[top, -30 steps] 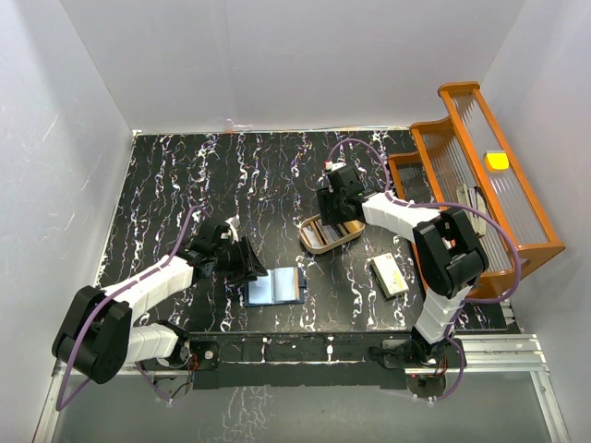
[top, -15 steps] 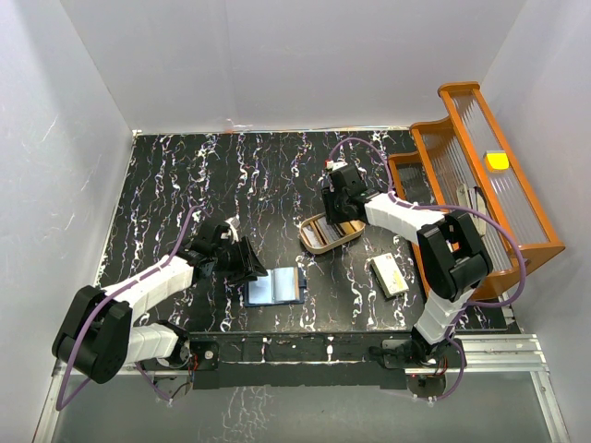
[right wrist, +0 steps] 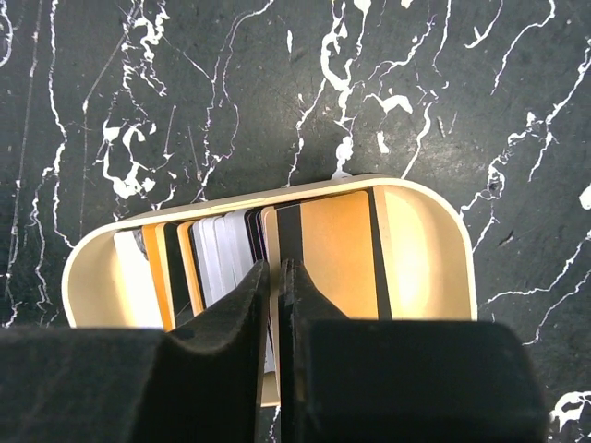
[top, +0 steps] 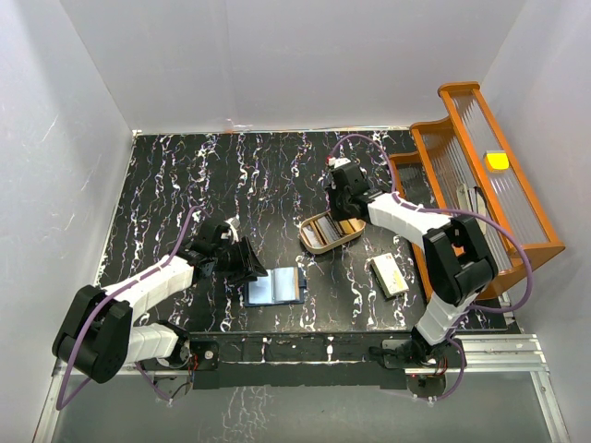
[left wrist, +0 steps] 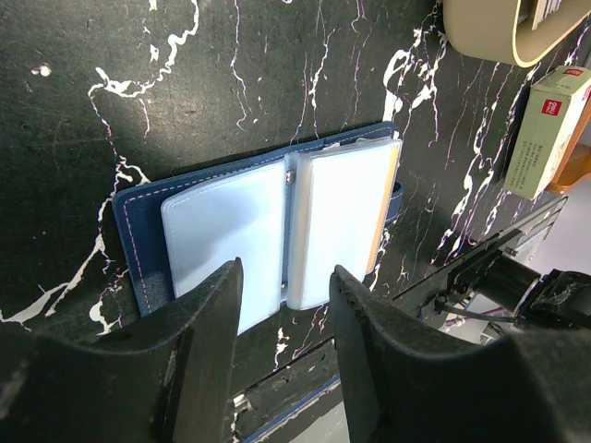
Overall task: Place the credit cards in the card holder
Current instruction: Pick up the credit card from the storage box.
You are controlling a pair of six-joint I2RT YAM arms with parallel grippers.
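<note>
The card holder (top: 275, 286) lies open on the black table, navy outside and pale blue-grey sleeves (left wrist: 268, 231) inside. My left gripper (top: 251, 263) hovers at its left edge; in the left wrist view its jaws (left wrist: 284, 272) stand open and empty over the sleeves. Several credit cards (right wrist: 212, 254), orange, grey-white and dark, stand on edge in a tan tray (right wrist: 434, 249). My right gripper (right wrist: 275, 268) reaches into the tray (top: 314, 245), shut on the edge of the orange credit card (right wrist: 337, 254) with a black stripe.
A cream-yellow box (top: 389, 275) lies right of the card holder, seen also in the left wrist view (left wrist: 545, 129). An orange rack (top: 480, 175) stands along the table's right side. White walls enclose the back and both sides.
My right gripper's jaws have closed on the orange card in the tray, and the wrist rose slightly. The left arm has not moved.
</note>
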